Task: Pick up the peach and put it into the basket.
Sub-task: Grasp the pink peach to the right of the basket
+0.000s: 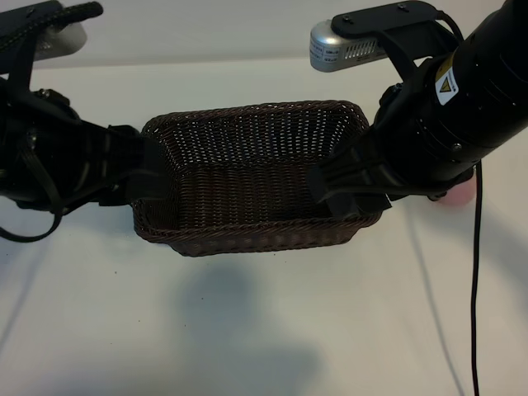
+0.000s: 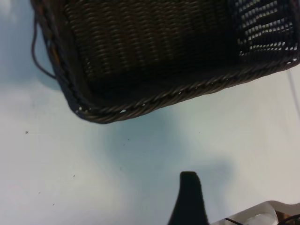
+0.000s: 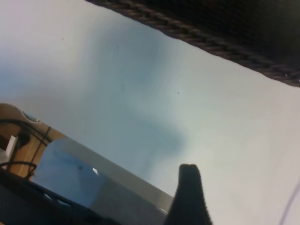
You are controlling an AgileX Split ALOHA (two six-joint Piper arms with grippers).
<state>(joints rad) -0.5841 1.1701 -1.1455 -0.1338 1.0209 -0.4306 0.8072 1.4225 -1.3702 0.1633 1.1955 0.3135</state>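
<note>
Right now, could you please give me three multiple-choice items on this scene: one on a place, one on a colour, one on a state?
1. Where is the peach?
A. In the basket
B. On the table, right of the basket, partly behind the right arm
C. On the basket's rim

2. What colour is the basket?
A. Dark brown
B. White
C. Green

3. What is the basket's state?
A. Overturned
B. Holding fruit
C. Upright and empty

Answers:
1 B, a pink bit shows past the right arm.
2 A, the wicker is dark brown in each view.
3 C, its bare woven floor shows from above.
</note>
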